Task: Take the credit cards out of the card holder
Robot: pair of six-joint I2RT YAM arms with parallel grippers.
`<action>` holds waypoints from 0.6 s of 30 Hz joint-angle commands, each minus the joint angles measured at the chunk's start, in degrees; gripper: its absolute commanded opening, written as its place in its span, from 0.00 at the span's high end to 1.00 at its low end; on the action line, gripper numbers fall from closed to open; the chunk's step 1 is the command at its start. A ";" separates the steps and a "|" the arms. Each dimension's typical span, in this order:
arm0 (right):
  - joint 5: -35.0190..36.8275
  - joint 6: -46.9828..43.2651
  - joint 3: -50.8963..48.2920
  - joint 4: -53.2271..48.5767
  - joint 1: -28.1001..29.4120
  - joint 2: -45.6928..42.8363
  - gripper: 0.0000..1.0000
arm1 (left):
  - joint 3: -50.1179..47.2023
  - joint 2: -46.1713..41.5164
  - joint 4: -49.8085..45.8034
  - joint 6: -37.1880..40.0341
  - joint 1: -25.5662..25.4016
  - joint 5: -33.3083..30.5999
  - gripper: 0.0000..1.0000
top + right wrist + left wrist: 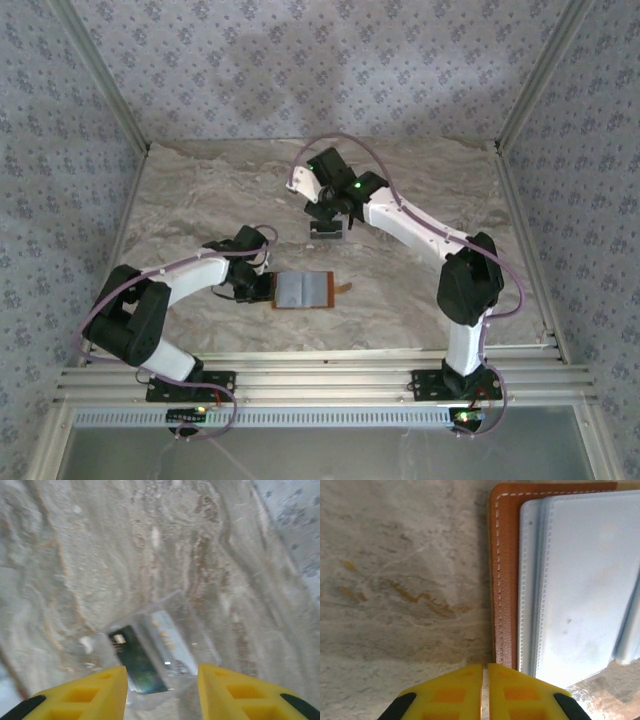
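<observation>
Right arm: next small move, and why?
Probably lift the right tool straight up, away from the clear stand. Its fingers stand apart rather than clamped, and both the dark card and the whitish card sit in that stand. The card holder lies open by the shut left tool.

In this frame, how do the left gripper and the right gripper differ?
The left gripper is shut, its tips nearly touching; the right gripper stands open. The left gripper sits at the stitched brown edge of the open card holder; the right gripper hangs over the clear stand holding a dark card and a pale card. Both have yellow tips.
</observation>
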 commanded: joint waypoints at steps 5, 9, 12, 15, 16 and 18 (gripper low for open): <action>-2.90 26.30 -10.48 4.42 3.24 -6.94 0.62 | -0.14 -1.19 0.97 -0.81 -1.02 0.73 0.89; -2.36 38.69 -16.29 7.31 4.80 -10.00 0.64 | 0.03 -2.77 -0.01 -1.52 -0.15 -2.79 0.87; -2.59 48.30 -19.94 9.00 6.01 -10.91 0.69 | -0.33 -4.11 0.87 -2.26 2.23 -2.79 0.86; -5.96 56.25 -21.36 8.78 6.80 -9.96 0.72 | -1.01 -5.91 2.13 -2.17 5.55 -1.36 0.85; -7.19 58.57 -21.58 8.75 7.06 -9.37 0.72 | -1.18 -6.60 2.35 -1.97 6.85 -0.77 0.84; -10.00 60.81 -21.93 9.40 7.72 -8.05 0.73 | -1.57 -7.55 2.56 -1.33 9.03 0.10 0.83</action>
